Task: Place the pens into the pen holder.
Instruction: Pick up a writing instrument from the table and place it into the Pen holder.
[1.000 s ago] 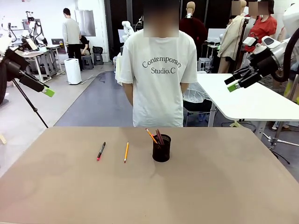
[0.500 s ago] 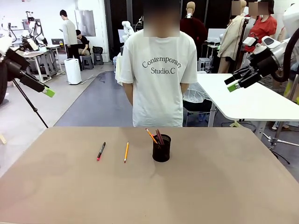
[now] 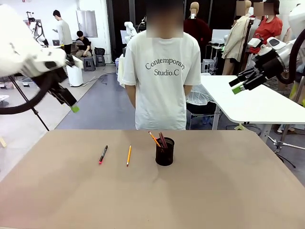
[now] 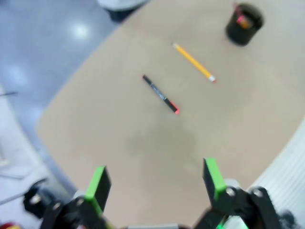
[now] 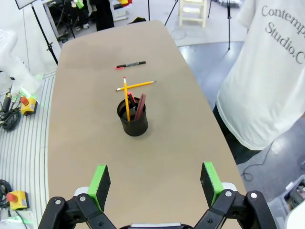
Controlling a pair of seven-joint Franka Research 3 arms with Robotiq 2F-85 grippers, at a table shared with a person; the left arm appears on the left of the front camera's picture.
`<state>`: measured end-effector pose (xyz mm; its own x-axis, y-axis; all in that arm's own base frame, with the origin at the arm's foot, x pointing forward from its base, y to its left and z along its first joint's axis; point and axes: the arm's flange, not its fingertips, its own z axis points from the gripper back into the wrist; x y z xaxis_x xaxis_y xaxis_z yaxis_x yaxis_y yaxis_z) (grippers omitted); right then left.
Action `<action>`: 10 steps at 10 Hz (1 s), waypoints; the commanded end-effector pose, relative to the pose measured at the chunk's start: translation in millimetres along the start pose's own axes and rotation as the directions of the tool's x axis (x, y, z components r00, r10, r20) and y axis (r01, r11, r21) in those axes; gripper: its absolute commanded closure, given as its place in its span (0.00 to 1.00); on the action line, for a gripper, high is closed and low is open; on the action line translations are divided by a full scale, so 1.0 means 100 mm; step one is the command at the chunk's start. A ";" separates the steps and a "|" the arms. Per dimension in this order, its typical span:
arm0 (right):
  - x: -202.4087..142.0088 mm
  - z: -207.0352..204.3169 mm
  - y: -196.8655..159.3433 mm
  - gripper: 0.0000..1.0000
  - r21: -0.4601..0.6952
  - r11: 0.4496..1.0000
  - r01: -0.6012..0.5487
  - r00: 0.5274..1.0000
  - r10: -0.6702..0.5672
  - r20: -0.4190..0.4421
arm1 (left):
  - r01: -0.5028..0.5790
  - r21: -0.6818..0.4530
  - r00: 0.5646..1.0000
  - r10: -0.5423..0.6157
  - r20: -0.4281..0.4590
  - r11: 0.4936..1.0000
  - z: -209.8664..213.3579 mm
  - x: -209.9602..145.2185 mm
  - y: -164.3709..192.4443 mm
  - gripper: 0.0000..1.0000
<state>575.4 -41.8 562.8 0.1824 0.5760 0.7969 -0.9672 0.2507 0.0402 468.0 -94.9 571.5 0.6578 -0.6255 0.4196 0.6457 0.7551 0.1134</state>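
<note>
Bright, even indoor light leaves only a faint shadow around the pen holder [image 3: 165, 152]; the left wrist view is blurred throughout, with glare on the floor [image 4: 78, 31].

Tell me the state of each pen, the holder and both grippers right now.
Black pen: lying flat on the table, outside the holder.
Yellow pencil: lying flat on the table, outside the holder.
Pen holder: upright, several pens standing in it.
Left gripper: open, empty, in the air.
Right gripper: open, empty, in the air.
</note>
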 end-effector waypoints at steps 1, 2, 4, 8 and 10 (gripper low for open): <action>0.04 0.00 0.01 0.00 -0.009 1.000 0.012 1.000 -0.012 0.002 | -0.135 0.068 0.986 0.140 -0.084 0.989 -0.25 0.10 -0.14 0.00; 0.04 0.00 0.01 0.00 -0.009 1.000 0.012 1.000 -0.012 0.002 | -0.159 0.132 0.983 0.170 -0.075 0.978 -0.42 0.16 -0.21 0.00; 0.04 0.00 0.01 0.00 -0.009 1.000 0.012 1.000 -0.012 0.002 | -0.068 -0.002 0.997 0.068 -0.022 0.998 -0.48 0.17 -0.20 0.00; 0.04 0.00 0.01 0.00 -0.009 1.000 0.012 1.000 -0.012 0.002 | -0.149 0.088 0.985 0.155 -0.074 0.985 -0.50 0.17 -0.26 0.00; 0.04 0.00 0.01 0.00 -0.009 1.000 0.012 1.000 -0.012 0.002 | -0.149 0.088 0.985 0.155 -0.074 0.985 -0.50 0.17 -0.26 0.00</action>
<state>575.3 -41.8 562.9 0.1823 0.5760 0.7969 -0.9672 0.2507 0.0400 483.3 -136.6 529.1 0.7699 -0.5195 0.3706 0.5152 0.8487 0.1194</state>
